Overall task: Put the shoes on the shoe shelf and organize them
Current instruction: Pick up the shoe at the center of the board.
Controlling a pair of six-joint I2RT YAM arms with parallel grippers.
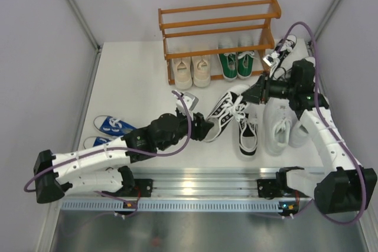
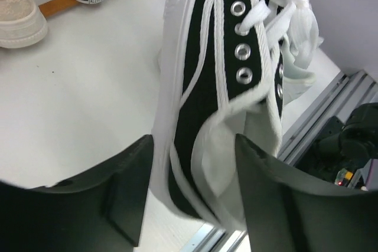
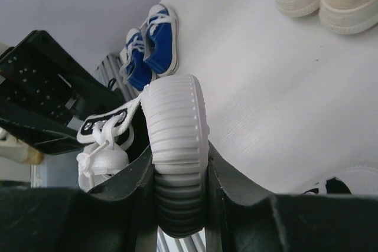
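While a black canvas lace-up sneaker with white laces and a white rubber sole [image 1: 223, 113] is held tilted above the white table [image 1: 136, 81] at centre frame, it is spanned by both arms, apparently so that it can be handed from one to the other. Its ribbed white toe cap is pinched between the narrowly set jaws of the right gripper [image 3: 180, 166], a hold judged firm enough for the shoe to be carried by that end. The heel end is flanked by the left gripper [image 2: 194, 146], whose jaws are set partway apart on either side of sole and collar; whether they press on the shoe cannot be told.

At upper centre the orange-brown wooden three-tier shoe shelf [image 1: 218, 19] is seen with only its lowest tier filled: a beige pair of sneakers [image 1: 192, 72] is parked beside a green pair with white toe caps [image 1: 236, 64]. Because that row looks taken, the lifted shoe is probably meant for a higher bar, which would explain why it is raised and not slid.

The remaining footwear is left on the table: a blue pair [image 1: 109, 131] at lower left, an all-white pair [image 1: 280, 123] right of centre, a second black sneaker [image 1: 248, 135] lying flat just beside it, and a further black-and-white shoe [image 1: 282, 48] at upper right by the shelf's end post.
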